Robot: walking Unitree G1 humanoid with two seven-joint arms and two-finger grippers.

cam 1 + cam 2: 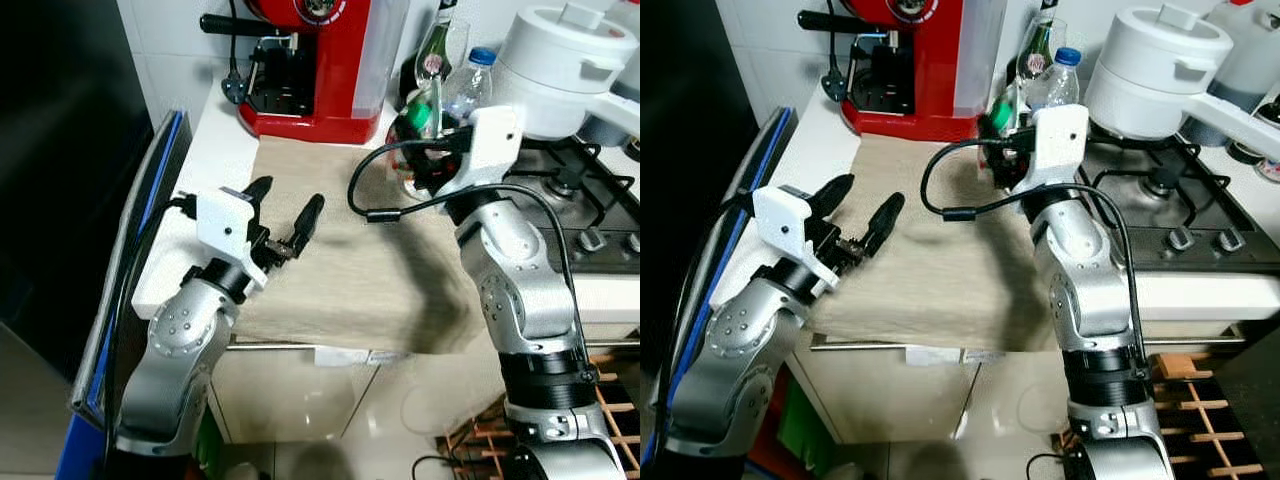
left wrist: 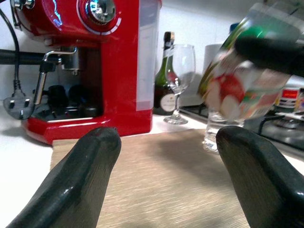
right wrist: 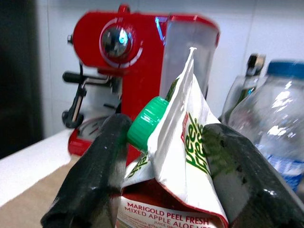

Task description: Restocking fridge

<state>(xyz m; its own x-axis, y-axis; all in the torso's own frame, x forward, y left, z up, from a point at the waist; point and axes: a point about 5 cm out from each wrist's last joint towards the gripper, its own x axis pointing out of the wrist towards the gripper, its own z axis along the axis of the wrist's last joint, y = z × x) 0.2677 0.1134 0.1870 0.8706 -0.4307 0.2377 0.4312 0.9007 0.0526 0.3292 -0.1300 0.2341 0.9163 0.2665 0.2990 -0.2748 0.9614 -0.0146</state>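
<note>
The 2 head cameras look forward and down on a counter (image 1: 330, 270) and share nearly all of it; the left wrist camera looks low along its fingers (image 2: 80, 180); the right wrist camera sits close behind a juice carton (image 3: 175, 156); both face a red coffee machine (image 2: 95, 66).

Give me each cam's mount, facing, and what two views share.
Left eye, right eye: head, looking down at the counter; both arms show.
Left wrist: along the open left gripper, toward the red coffee machine.
Right wrist: along the right gripper, shut on the juice carton.
Shared: both wrist views show the coffee machine.
</note>
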